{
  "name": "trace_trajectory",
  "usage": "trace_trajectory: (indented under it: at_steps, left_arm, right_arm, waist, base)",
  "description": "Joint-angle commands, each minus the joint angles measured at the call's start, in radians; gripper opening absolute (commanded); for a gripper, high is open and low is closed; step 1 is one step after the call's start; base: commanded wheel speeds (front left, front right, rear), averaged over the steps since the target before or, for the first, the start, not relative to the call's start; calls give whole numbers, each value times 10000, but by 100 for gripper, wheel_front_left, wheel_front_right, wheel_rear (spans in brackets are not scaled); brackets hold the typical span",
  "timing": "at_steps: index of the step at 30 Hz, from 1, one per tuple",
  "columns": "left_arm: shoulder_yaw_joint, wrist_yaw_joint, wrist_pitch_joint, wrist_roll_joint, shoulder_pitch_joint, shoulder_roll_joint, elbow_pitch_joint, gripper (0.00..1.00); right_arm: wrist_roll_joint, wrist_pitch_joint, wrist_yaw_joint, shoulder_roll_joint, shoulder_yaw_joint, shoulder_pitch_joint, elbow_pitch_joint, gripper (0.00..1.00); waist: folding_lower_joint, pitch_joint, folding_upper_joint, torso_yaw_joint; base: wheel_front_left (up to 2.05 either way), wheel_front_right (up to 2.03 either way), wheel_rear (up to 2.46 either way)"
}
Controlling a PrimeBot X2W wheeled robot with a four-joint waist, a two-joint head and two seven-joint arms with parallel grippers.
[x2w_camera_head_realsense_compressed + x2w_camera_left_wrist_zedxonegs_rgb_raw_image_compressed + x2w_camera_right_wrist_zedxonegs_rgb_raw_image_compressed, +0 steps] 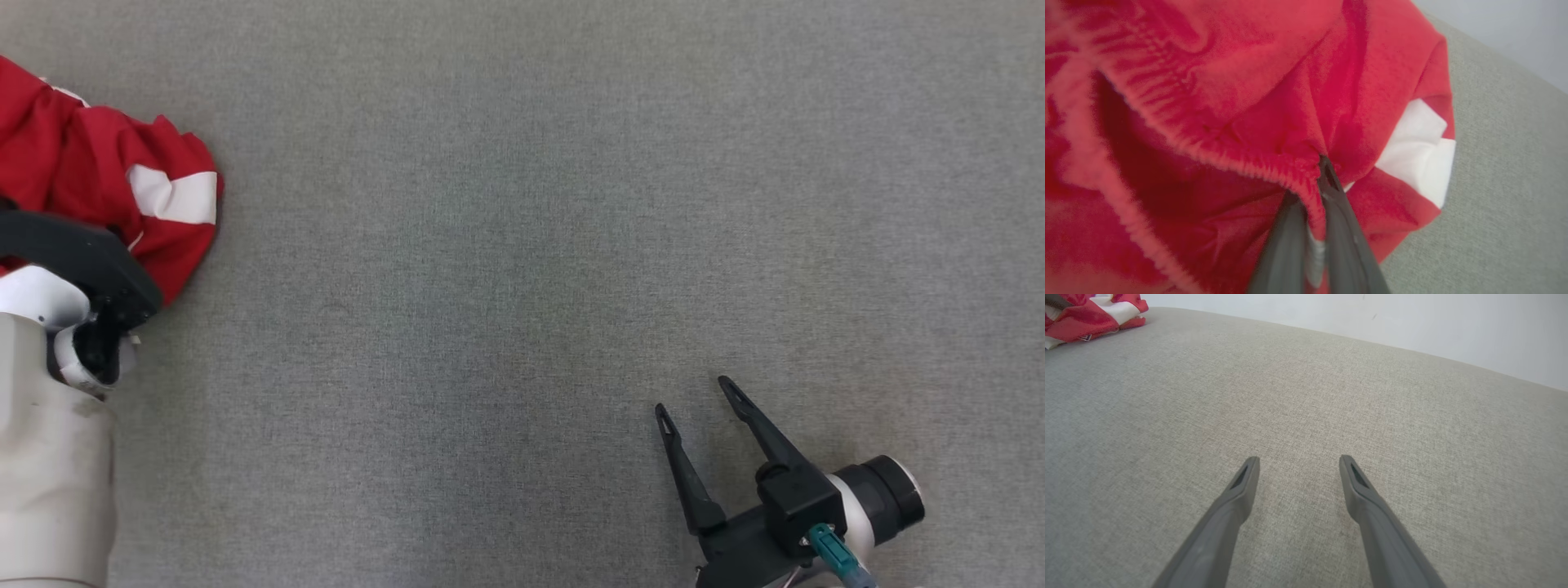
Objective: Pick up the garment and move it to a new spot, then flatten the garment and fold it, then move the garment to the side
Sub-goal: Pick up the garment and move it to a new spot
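Red garment [1229, 102], white panels, bunched in a heap with no clear long axis. Its gathered hem is clamped between the fingers of the left gripper [1311, 183], directly ahead of that wrist. Right gripper [693, 395]: fingers apart, empty, the cloth well off to its left across the grey fabric surface [522, 245]. Left arm nearer, so the lift probably falls to it.

Grey cloth surface [522, 245], pale wall [1412, 322]
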Motion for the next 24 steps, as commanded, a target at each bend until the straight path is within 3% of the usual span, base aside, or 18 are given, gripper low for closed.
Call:
trace_trajectory:
  at_steps: [1, 8, 14, 18, 24]
  left_arm:
    - [11, -75, -121, 60, 58, 147, -77, 0]
    - [-378, -624, -149, 384, -555, 873, -742, 0]
    - [-701, -1044, 602, 342, -1274, 1247, -1841, 0]
    - [-784, -1235, 1172, 22, -1814, 1055, -2776, 0]
    - [-1313, -1493, 1725, -534, -2186, 259, -4067, 0]
  right_arm:
    - [76, -70, -24, -13, 50, -117, 31, 100]
    - [705, -463, -25, -14, 234, -338, 704, 100]
    - [1429, -933, -25, -14, 338, -475, 1369, 100]
    - [1888, -1217, -25, -16, 430, -612, 1776, 100]
    - [2313, -1460, -25, -14, 534, -537, 2295, 100]
  waist:
    - [-3, -173, -2, 5]
    - [-3, -1218, -2, -59]
    - [-3, -2156, -2, -463]
    - [-3, -2614, -2, -886]
    - [-3, -3174, -2, -1656]
  base:
    - [0, 0, 0]
    - [0, 0, 0]
    - [0, 0, 0]
    - [0, 0, 0]
    - [0, 0, 0]
